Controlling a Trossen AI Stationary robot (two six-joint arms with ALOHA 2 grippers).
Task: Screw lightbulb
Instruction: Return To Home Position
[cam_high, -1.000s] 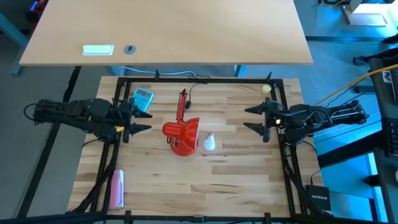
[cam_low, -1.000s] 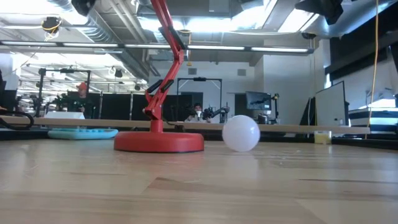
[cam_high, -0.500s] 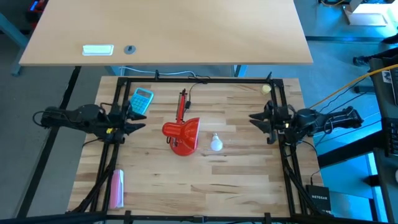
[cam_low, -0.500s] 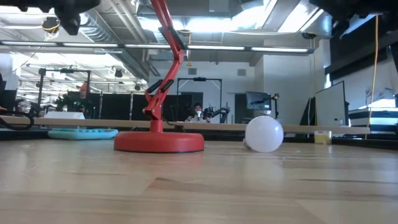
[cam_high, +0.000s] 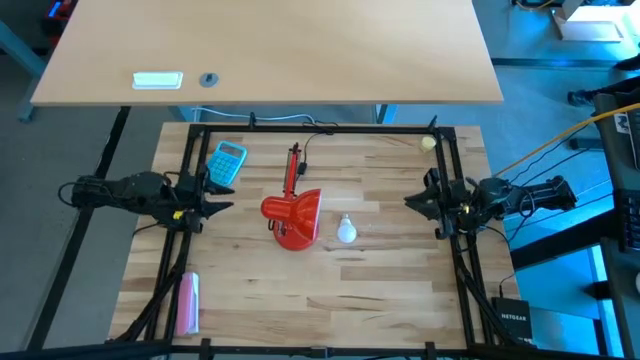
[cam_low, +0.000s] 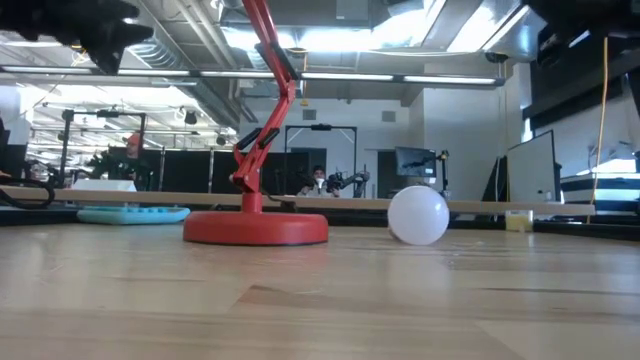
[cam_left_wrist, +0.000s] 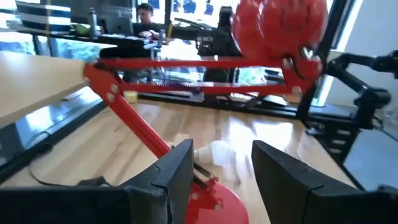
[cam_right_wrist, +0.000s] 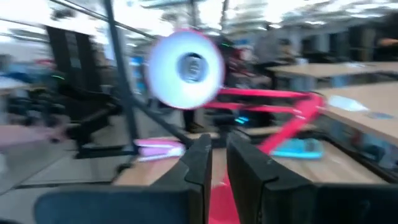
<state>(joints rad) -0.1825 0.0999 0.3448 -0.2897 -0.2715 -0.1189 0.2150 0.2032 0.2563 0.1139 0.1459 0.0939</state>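
Observation:
The red desk lamp stands on its round base at the table's middle, its arm raised. Its shade shows in the left wrist view, and its white inside with the socket shows in the right wrist view. The small white lightbulb lies on its side on the table just right of the lamp; it also shows in the low view. My left gripper is open and empty at the table's left edge. My right gripper is at the right edge, its fingers almost together, empty.
A teal calculator lies far left of the lamp. A pink object lies at the near left edge. A small yellowish ball sits at the far right corner. A black frame rail borders the table. A person sits far behind.
Both grippers have drawn back from the lamp, the left toward the table's left edge and the right toward the right edge. The lightbulb has rolled a little toward the table's right, away from the lamp's base. The lamp has stayed where it was.

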